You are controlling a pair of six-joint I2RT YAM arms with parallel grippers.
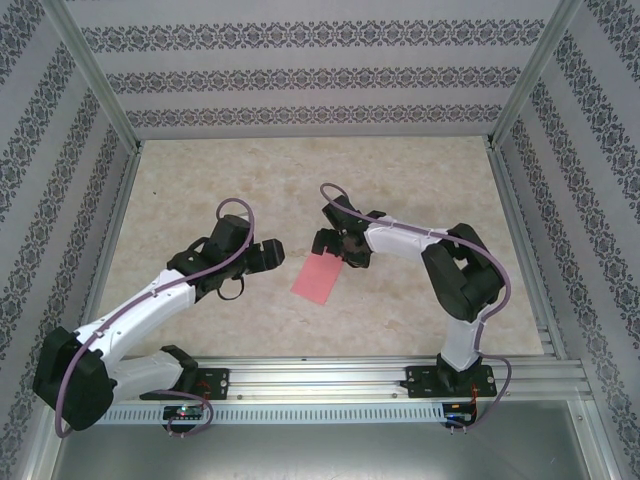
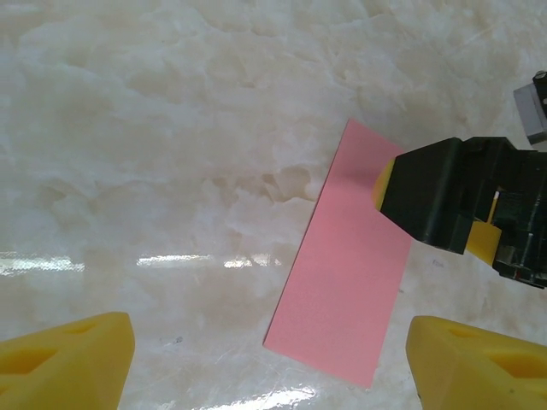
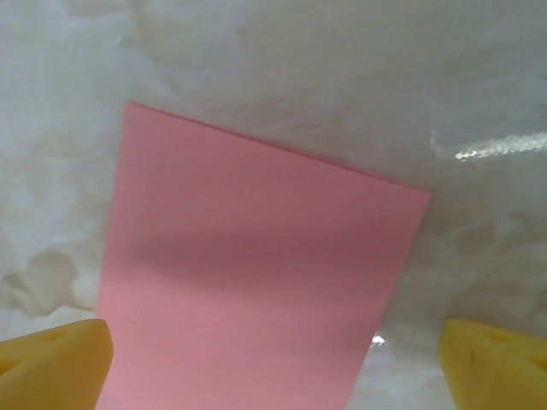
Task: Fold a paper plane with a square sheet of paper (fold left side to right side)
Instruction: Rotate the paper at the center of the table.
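Observation:
The sheet of paper point(image 1: 318, 277) is pink and lies flat on the table as a narrow rectangle, about half as wide as it is long. In the left wrist view the paper point(image 2: 346, 265) runs diagonally. My left gripper point(image 1: 272, 252) is open just left of the sheet, its yellow fingers point(image 2: 68, 363) wide apart and holding nothing. My right gripper point(image 1: 335, 245) hovers open over the sheet's far end. It appears in the left wrist view as a black and yellow gripper point(image 2: 432, 213) at that end. In the right wrist view the paper point(image 3: 256, 282) spreads between the open fingers point(image 3: 496, 363).
The marble-patterned tabletop point(image 1: 400, 190) is bare around the sheet. Patterned walls and metal posts point(image 1: 92, 70) enclose the table on three sides. A metal rail point(image 1: 330, 375) carrying both arm bases runs along the near edge.

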